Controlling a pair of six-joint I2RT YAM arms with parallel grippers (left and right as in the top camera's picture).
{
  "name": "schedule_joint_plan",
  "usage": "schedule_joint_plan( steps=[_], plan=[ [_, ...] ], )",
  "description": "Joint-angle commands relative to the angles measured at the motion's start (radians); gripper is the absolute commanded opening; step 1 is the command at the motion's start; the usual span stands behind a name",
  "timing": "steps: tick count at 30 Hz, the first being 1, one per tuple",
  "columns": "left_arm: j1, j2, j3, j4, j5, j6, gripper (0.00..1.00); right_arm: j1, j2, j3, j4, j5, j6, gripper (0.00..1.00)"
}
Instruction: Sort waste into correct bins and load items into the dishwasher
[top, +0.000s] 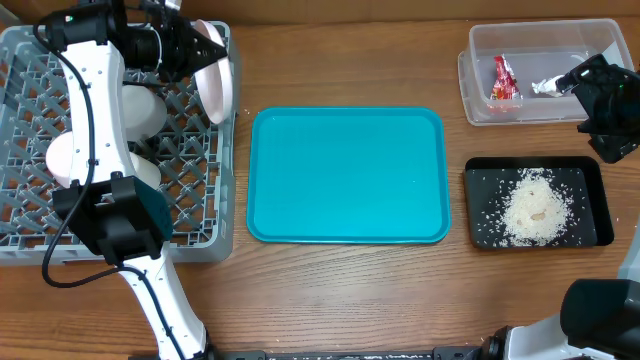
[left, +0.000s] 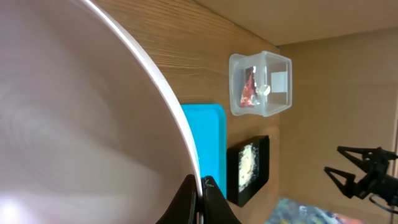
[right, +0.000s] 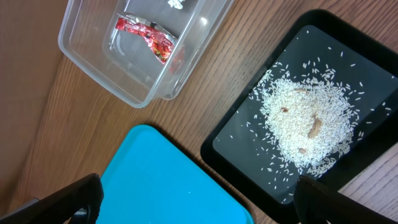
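Note:
My left gripper (left: 200, 198) is shut on the rim of the large white plate (top: 219, 82), which it holds on edge over the right side of the grey dish rack (top: 25, 215); the plate (left: 74, 118) fills the left half of the left wrist view. Pale bowls (top: 140, 108) sit in the rack under the arm. The clear tub (top: 475, 95) at the back right holds the red wrapper (top: 503, 78) and white tissue (top: 546, 86). The black tray (top: 590, 190) holds rice scraps (top: 535, 208). My right gripper (right: 199, 196) is open and empty, high above the table's right side. Cup and chopsticks are hidden.
An empty teal tray (top: 347, 175) lies in the middle of the wooden table, between the rack and the two bins. The right wrist view shows the tub (right: 93, 68), the wrapper (right: 144, 37), the black tray (right: 230, 149) and a teal tray corner (right: 161, 180).

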Motion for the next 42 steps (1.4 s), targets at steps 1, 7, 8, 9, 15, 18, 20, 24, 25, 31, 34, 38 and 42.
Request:
schedule_joint_plan(
  steps=[1,7,8,9,15,18,20,24,25,31,34,38,42],
  plan=[
    [-0.001,0.006,-0.008,-0.006,-0.008,0.047,0.04,-0.002,-0.002,0.011,0.003,0.003,0.000,1.00],
    [-0.001,0.006,-0.008,-0.007,-0.008,0.047,0.04,-0.002,-0.002,0.011,0.003,0.003,0.000,1.00],
    [-0.001,0.006,-0.008,-0.010,-0.008,0.047,0.04,-0.002,-0.002,0.011,0.003,0.003,0.000,1.00],
    [-0.001,0.006,-0.008,-0.011,-0.008,0.047,0.04,-0.002,-0.002,0.011,0.003,0.003,0.000,1.00],
    [0.003,0.006,-0.008,-0.011,-0.005,0.055,0.04,-0.002,-0.002,0.011,0.003,0.003,0.000,1.00],
    [0.015,0.006,-0.008,-0.014,-0.005,0.054,0.05,-0.002,-0.002,0.011,0.003,0.003,0.000,1.00],
    [0.030,0.006,-0.008,-0.021,-0.005,0.043,0.21,-0.002,-0.002,0.011,0.003,0.003,0.000,1.00],
    [0.063,0.005,-0.008,-0.039,0.042,0.033,0.68,-0.002,-0.002,0.011,0.003,0.003,0.000,1.00],
    [0.070,0.005,-0.008,-0.041,0.058,0.036,0.79,-0.002,-0.002,0.011,0.003,0.003,0.000,1.00],
    [0.103,-0.017,-0.003,-0.098,0.082,0.039,0.95,-0.002,-0.002,0.011,0.003,0.003,0.000,1.00],
    [0.115,-0.045,-0.003,-0.145,0.082,0.045,0.95,-0.002,-0.002,0.011,0.003,0.003,0.000,1.00],
    [0.130,-0.109,-0.003,-0.226,0.082,0.075,0.95,-0.002,-0.002,0.011,0.003,0.003,0.000,1.00],
    [0.133,-0.184,-0.003,-0.331,0.076,0.159,0.96,-0.002,-0.002,0.011,0.003,0.003,0.000,1.00]
  ],
)
